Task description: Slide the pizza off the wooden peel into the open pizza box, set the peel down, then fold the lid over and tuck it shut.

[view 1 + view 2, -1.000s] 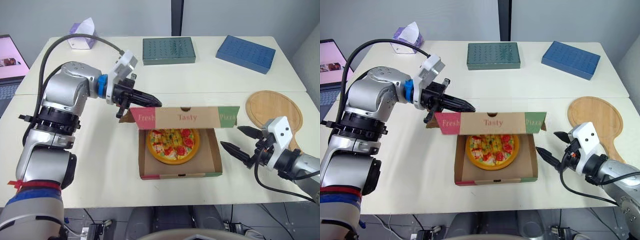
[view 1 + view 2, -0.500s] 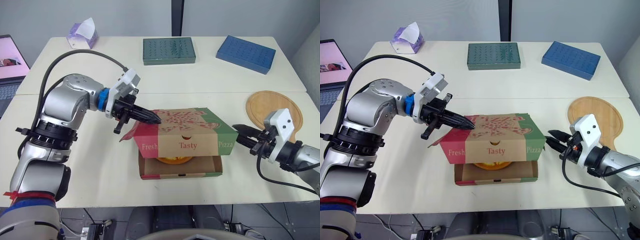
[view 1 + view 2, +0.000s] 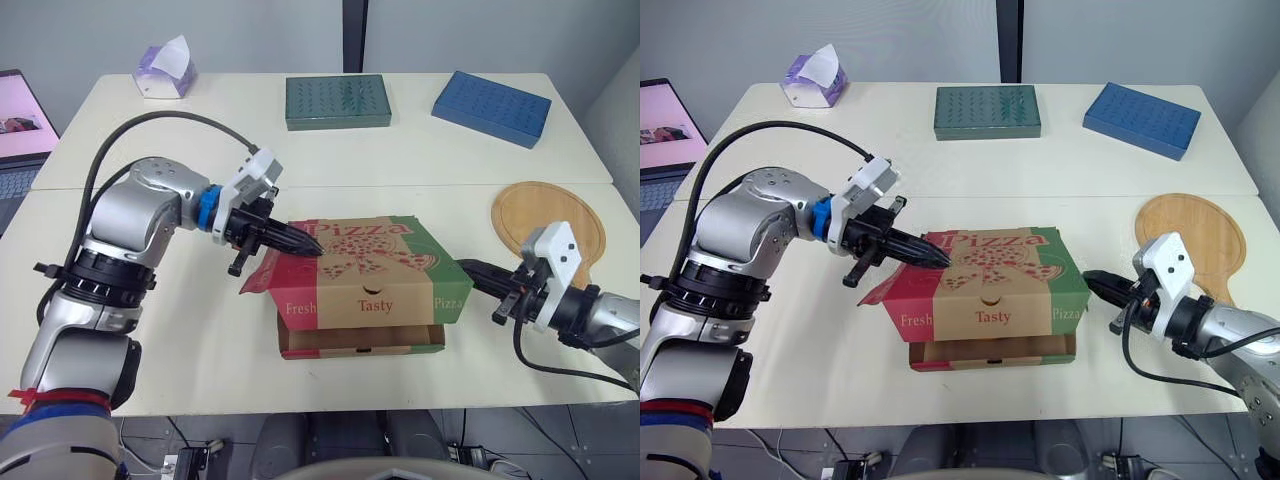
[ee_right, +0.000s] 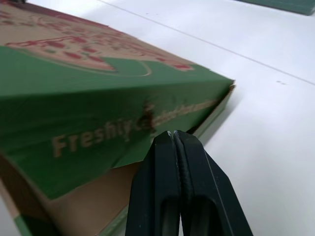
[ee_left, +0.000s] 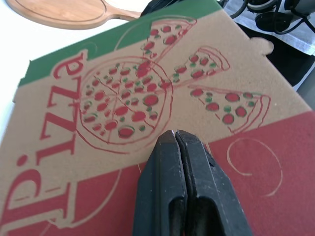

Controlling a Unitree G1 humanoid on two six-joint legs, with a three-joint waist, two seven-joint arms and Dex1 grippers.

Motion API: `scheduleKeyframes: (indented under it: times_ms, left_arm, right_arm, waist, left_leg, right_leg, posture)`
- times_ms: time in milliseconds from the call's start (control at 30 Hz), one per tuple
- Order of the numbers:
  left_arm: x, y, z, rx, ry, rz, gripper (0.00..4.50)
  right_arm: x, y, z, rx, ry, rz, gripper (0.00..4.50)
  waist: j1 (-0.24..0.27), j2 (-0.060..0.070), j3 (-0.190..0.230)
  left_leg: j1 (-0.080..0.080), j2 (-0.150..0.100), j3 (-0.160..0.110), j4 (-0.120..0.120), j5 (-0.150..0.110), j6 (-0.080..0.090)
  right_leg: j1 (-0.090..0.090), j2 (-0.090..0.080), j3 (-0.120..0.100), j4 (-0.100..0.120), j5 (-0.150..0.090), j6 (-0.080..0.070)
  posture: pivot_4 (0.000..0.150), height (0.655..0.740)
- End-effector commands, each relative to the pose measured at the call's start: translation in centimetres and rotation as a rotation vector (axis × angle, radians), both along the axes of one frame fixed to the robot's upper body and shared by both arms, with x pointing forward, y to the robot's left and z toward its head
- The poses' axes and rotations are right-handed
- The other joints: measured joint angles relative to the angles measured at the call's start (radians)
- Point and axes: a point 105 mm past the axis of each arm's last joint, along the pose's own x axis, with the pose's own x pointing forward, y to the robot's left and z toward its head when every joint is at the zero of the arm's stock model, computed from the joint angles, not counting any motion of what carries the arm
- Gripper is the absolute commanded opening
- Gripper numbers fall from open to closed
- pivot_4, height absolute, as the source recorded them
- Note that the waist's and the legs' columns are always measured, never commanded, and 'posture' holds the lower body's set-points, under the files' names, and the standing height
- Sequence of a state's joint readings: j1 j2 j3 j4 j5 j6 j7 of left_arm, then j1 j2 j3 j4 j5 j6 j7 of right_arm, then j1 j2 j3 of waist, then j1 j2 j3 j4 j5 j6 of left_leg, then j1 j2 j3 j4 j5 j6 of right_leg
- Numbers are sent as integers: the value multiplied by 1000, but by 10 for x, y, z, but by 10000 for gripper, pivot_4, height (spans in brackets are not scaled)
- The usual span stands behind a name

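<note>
The pizza box [image 3: 360,325] sits at the table's front centre with its printed lid [image 3: 365,255] folded down over it; the front flap [image 3: 375,300] hangs over the box's front wall, and the pizza is hidden inside. My left gripper [image 3: 315,246] is shut, its tips pressing on the lid's top near the left rear corner [image 5: 173,133]. My right gripper [image 3: 468,268] is shut, its tips against the lid's green right side [image 4: 170,133]. The round wooden peel [image 3: 545,220] lies flat at the right, behind my right arm.
At the table's back lie a dark green flat box [image 3: 337,101] and a blue flat box [image 3: 491,106]. A tissue box [image 3: 165,70] stands at the back left. A laptop [image 3: 20,125] sits beyond the left edge. A seam [image 3: 450,184] joins two tabletops.
The lid swung from upright down over the box, pushed by my left gripper, hiding the pizza. My right gripper shut and moved in to the lid's right side.
</note>
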State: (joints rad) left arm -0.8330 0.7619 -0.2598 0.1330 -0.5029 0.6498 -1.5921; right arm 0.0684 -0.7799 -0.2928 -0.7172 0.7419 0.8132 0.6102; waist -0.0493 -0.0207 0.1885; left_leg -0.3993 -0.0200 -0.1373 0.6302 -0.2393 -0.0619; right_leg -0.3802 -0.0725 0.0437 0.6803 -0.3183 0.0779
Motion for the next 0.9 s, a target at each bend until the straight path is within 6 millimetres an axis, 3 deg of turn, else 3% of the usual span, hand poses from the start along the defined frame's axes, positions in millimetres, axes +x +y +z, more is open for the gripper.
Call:
scheduleKeyframes:
  times_ms: [33, 267, 367, 500, 733, 900]
  left_arm:
    - [3, 7, 24, -55, -102, 52, 0]
    - [21, 40, 54, -146, -270, 296, 0]
    - [27, 63, 55, -105, -313, 408, 0]
    - [30, 87, 42, -28, -366, 496, 0]
    - [11, 104, 0, 104, -324, 468, 0]
    - [0, 99, -26, 173, -317, 396, 0]
  right_arm:
    - [-6, 9, 7, 8, -34, 41, 985]
    - [-5, 11, 6, 10, -37, 47, 985]
    - [-4, 12, 6, 12, -40, 54, 985]
    - [-1, 13, 6, 12, -43, 64, 985]
    - [2, 15, 5, 13, -45, 81, 985]
    - [2, 16, 5, 13, -44, 88, 985]
  waist:
    - [0, 0, 0]
    - [-2, 0, 0]
    - [-1, 0, 0]
    - [-2, 1, 0]
    - [0, 0, 0]
    - [3, 1, 0]
  left_leg:
    - [0, 0, 0, 0, 0, 0]
    - [1, 0, 0, 0, 0, 0]
    - [1, 0, 0, 0, 0, 0]
    - [1, 0, 0, 0, 0, 0]
    - [1, 1, 0, 0, 0, 0]
    - [1, 1, 1, 0, 0, 0]
  right_leg:
    - [0, 0, 0, 0, 0, 0]
    - [0, 0, 0, 0, 0, 0]
    - [0, 0, 0, 0, 0, 0]
    - [0, 0, 0, 0, 0, 0]
    - [0, 0, 0, 0, 0, 0]
    - [0, 0, 0, 0, 0, 0]
  posture:
    - [1500, 7400]
    - [1500, 7400]
    - [1500, 7400]
    - [1500, 7400]
    - [1500, 7400]
    - [1500, 7400]
